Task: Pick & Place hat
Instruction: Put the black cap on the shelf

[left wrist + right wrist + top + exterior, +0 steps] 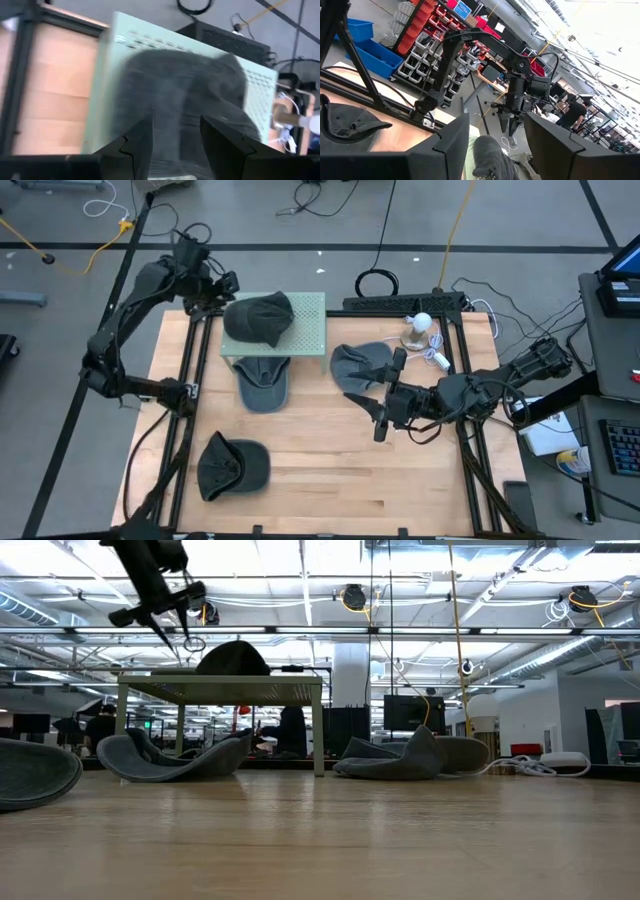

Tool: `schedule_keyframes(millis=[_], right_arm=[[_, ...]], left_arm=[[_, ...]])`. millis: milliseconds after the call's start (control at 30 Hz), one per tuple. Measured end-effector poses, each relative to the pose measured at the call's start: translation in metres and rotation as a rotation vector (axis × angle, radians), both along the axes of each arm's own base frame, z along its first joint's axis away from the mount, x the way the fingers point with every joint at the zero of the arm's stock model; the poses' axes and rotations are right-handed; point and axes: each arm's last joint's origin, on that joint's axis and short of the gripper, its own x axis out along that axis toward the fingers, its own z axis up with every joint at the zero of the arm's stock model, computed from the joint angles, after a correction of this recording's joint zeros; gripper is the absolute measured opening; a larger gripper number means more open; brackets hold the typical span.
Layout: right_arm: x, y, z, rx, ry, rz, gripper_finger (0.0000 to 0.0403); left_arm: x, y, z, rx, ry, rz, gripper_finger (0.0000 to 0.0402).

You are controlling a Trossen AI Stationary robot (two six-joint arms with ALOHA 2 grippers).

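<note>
High view: one hat [259, 318] sits on green rack [312, 330], so that placement looks done. L gripper [222, 292] hovers just left of it, fingers apart, holding nothing. Three hats left on table: under rack [264, 383], near-left [230, 464], right [362, 365]. R gripper [383, 408] beside right hat, open, empty.

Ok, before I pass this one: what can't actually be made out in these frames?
- Whether the left gripper touches the hat on the green stand: left wrist view is blurred, high view too small.
- Hat under the stand: its crown hidden by the stand from above.
- Right gripper: absent from the low view.
- Hat at the near left: cut by the low view's edge.
</note>
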Motion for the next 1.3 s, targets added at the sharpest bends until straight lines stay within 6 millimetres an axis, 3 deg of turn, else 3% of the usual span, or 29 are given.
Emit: schedule_keyframes(millis=[400, 633, 833, 1100, 1300], right_arm=[[0.002, -0.005, 0.000, -0.006, 0.001, -0.021, 0.0183], [0.002, -0.005, 0.001, -0.011, -0.003, -0.020, 0.0183], [0.002, -0.005, 0.001, -0.006, -0.005, -0.020, 0.0183], [0.002, -0.005, 0.001, -0.007, -0.005, -0.020, 0.0183], [-0.001, -0.007, 0.003, -0.003, -0.013, -0.020, 0.0183]], left_arm=[[0.037, -0.019, 0.005, 0.047, -0.028, -0.007, 0.0165], [0.064, -0.023, 0.036, 0.132, 0.022, -0.037, 0.0165], [0.091, -0.017, 0.048, 0.074, 0.123, -0.100, 0.0165], [0.140, -0.011, 0.050, 0.055, 0.261, -0.183, 0.0165], [0.173, -0.012, 0.039, 0.048, 0.279, -0.235, 0.0165]])
